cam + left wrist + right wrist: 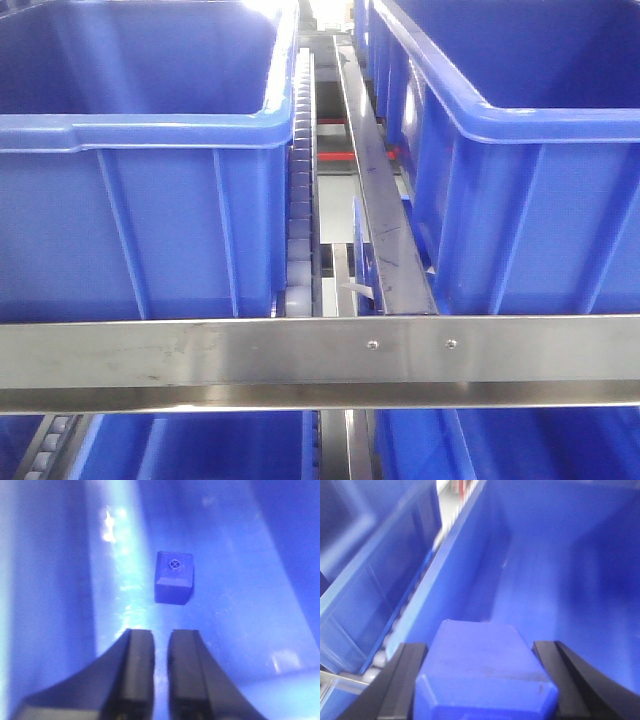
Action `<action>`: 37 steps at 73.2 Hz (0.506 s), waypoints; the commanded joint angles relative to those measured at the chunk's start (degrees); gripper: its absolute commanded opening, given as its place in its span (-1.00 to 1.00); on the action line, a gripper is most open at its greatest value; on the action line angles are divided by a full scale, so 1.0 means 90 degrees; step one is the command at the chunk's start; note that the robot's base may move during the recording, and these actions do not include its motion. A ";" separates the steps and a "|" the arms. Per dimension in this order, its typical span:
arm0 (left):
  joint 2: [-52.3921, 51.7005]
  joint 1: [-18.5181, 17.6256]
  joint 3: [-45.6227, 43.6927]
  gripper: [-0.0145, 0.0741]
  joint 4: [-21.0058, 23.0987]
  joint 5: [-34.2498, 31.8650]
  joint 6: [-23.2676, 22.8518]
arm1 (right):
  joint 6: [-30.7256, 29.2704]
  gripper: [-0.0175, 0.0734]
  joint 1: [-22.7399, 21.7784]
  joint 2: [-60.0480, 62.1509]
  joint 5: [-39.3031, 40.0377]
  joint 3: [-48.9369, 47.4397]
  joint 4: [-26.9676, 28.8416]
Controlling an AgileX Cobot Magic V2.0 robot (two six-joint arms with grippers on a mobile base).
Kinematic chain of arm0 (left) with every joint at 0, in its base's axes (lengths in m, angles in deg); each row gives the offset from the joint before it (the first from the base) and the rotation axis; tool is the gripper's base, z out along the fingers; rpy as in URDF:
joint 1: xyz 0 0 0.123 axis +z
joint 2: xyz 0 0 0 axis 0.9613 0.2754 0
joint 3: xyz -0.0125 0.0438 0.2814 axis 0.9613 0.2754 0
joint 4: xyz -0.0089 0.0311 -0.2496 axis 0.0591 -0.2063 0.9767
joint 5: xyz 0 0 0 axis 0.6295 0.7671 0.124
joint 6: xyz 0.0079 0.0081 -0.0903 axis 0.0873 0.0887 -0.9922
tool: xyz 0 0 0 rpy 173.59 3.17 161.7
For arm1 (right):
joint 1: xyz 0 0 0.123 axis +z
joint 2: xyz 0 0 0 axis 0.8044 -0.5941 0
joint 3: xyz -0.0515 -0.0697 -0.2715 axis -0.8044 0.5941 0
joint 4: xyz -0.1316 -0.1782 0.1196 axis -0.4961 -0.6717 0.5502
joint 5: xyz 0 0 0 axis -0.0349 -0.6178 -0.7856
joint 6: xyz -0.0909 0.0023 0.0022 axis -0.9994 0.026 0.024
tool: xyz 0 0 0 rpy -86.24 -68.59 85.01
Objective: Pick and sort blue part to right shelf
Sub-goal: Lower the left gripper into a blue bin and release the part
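My right gripper is shut on a large blue part and holds it above the inside of a big blue bin of the right shelf. My left gripper is inside another blue bin, its fingers nearly together with nothing between them. A small blue cube part lies on that bin's floor just beyond the fingertips. The front view shows the shelf's steel front rail, white roller track and two rimmed blue bins. Neither gripper shows there.
A steel divider rail runs back between the two bins. More blue bins sit on the level below. In the right wrist view a neighbouring bin and the roller track lie to the left.
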 commanded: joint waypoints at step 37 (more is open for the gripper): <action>-0.3101 -0.0009 0.1176 -0.39 -0.0321 -0.0860 -0.0067 | -0.0841 -0.11 -0.1637 -0.5613 -0.2728 -0.5138 0.0123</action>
